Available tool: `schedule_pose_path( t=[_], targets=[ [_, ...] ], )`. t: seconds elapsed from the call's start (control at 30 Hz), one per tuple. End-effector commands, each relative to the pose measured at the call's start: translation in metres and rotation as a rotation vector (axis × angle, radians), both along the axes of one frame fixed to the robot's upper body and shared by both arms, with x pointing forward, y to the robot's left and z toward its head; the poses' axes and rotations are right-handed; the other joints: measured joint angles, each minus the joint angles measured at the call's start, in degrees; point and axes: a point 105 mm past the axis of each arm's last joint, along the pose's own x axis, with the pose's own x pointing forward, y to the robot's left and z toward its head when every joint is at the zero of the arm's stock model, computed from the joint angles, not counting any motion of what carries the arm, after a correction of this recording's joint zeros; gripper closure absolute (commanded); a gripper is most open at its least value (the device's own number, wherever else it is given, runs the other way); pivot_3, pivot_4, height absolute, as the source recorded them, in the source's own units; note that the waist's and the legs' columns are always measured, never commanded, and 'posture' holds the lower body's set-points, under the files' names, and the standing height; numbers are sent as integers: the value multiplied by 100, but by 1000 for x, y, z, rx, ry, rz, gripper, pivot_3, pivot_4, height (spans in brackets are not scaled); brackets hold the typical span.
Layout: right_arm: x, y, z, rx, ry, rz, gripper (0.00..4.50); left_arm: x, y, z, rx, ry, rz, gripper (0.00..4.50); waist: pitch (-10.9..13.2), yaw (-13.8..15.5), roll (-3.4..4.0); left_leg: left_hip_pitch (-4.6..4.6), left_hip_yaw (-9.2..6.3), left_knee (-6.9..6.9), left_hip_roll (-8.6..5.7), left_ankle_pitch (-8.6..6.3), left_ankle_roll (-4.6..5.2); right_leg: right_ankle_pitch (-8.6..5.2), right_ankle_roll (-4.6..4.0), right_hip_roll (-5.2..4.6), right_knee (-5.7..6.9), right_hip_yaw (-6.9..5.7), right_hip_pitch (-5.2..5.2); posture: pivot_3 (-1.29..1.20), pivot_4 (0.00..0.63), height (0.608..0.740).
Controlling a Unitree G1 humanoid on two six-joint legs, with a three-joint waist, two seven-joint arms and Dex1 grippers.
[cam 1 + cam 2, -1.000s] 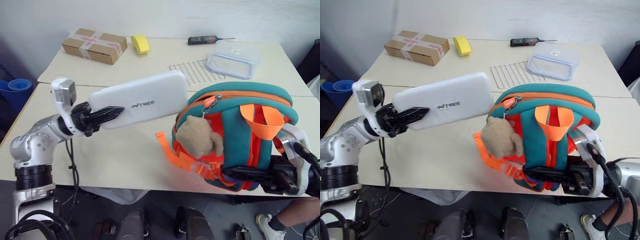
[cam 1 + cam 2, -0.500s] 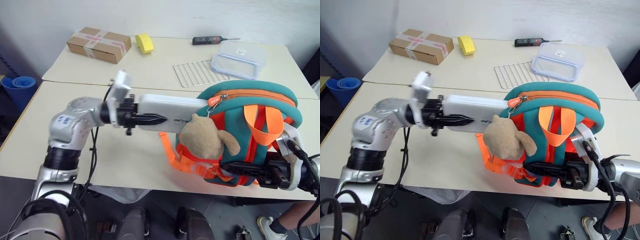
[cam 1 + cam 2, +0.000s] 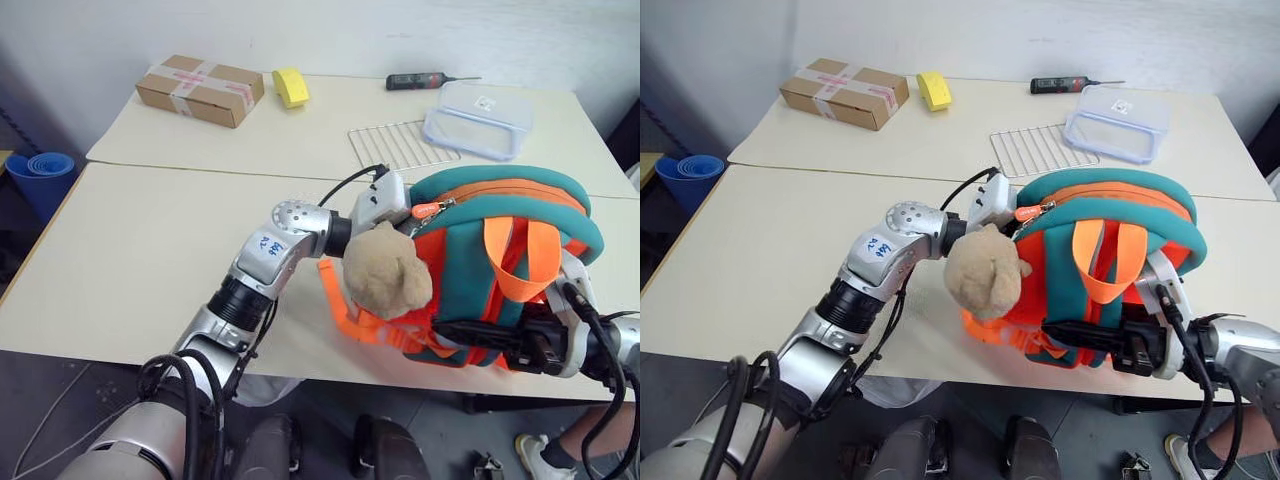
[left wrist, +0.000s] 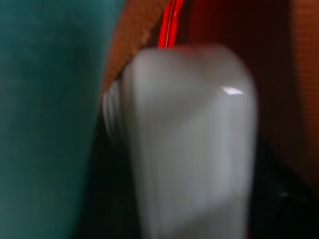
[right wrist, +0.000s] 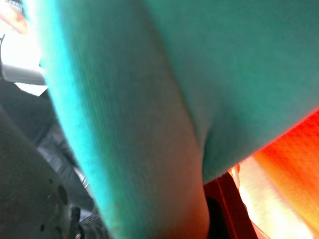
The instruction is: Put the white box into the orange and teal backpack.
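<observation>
Box status: a second earlier it was out in the open over the table, held at its near end and slanting toward 2 o'clock. Half a second earlier its far end had entered the zip opening. Now, from the head camera, I found it swallowed by the backpack, with the left gripper pushed up to the mouth at the pack's 9 o'clock edge, just above the plush bear.

The left wrist camera showed the box running straight away from it, rounded far end against the red lining, teal wall along one side. I judged the insertion essentially done; release and withdrawal remained.

Orientation: long axis lay roughly level along the 9-to-3 line, leading end toward 3 o'clock, deep in the pack.

Left gripper: I could not tell whether it gripped the box or had let go.

Right gripper: clenched on the backpack's lower edge at 5 o'clock, steadying it upright, as before.
</observation>
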Motion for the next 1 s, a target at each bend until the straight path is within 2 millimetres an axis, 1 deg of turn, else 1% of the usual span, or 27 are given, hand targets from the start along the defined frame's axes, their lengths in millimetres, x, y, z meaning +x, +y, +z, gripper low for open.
schedule_pose_path(
  t=[0.03, 0.07, 0.1, 0.2, 0.3, 0.37, 0.43, 0.53, 0.67, 0.73, 0.83, 0.93, 1.0],
  targets=[
    [1, 6, 6, 18, -56, -10, 4500, 4, 30, 19, -106, -48, 18, 728, 0, -12, 0, 0, 0, 0, 0, 0, 0, 0, 0, 0, 1, 0, 0, 0, 150, 740],
    [2, 6, 6, 23, -61, -20, 4500, 5, 41, 21, -115, -66, 19, 511, 0, -36, 0, -1, -1, 3, 1, 0, 0, 0, 0, 0, 2, -1, 0, 0, 150, 740],
    [3, 7, 5, 31, -63, -31, 4500, 5, 55, 22, -115, -76, 13, 191, 0, -75, 0, 0, -1, 2, 1, 0, -1, 0, -1, 0, 3, -1, 0, 0, 150, 740],
    [6, 10, 4, 43, -72, -50, 4500, 4, 97, 16, -55, -73, 28, 191, 0, -148, 1, 1, 0, 0, 4, 2, -7, -1, -3, 2, 18, -3, -3, 0, 150, 740],
    [8, 12, 3, 46, -75, -56, 4500, -5, 119, 16, -31, -62, 25, 191, 0, -137, 4, 5, 0, -2, 5, 4, -11, -3, -7, 5, 28, -5, -3, 0, 150, 740],
    [9, 12, 2, 48, -76, -59, 4500, -13, 126, 20, -45, -62, 19, 191, 0, -91, 3, 0, -4, 2, 1, 2, -7, -3, -7, 5, 30, -7, -1, 0, 150, 740],
    [11, 11, 1, 50, -77, -61, 4500, -17, 126, 25, -74, -77, 23, 191, 0, -77, 3, -13, -17, 19, -1, -3, 0, -2, -6, -2, 29, -8, 0, 0, 150, 740],
    [13, 10, -1, 50, -75, -57, 4500, -18, 115, 31, -132, -105, 40, 191, 0, -82, 3, -42, -34, 58, -1, -14, 10, 1, 0, -2, 29, -17, -2, 0, 150, 740],
    [15, 9, -3, 49, -76, -46, 4500, -5, 101, 34, -193, -136, 100, 191, 0, -99, 3, -46, -32, 65, -2, -16, 14, 6, 10, 3, 29, -19, 0, 0, 150, 740],
    [16, 10, -3, 48, -77, -42, 4500, -6, 93, 38, -226, -114, 85, 191, 0, -98, 3, -46, -32, 65, -2, -15, 14, 6, 10, 10, 30, -21, 0, 0, 150, 740],
    [16, 9, -4, 47, -78, -39, 4500, -11, 80, 39, -247, -88, 38, 191, 0, -98, 3, -49, -31, 66, -2, -15, 14, 6, 10, 23, 29, -26, -2, 0, 150, 740],
    [16, 9, -4, 48, -79, -38, 4500, -13, 68, 39, -270, -79, 23, 753, 0, -86, 3, -50, -32, 68, -3, -15, 15, 7, 10, 27, 29, -28, -1, 0, 150, 740],
    [16, 9, -4, 52, -80, -39, 4500, -15, 65, 41, -299, -72, 15, 1334, 0, -87, 3, -50, -32, 69, -4, -14, 16, 7, 11, 27, 30, -27, -1, 0, 150, 740]
  ],
)
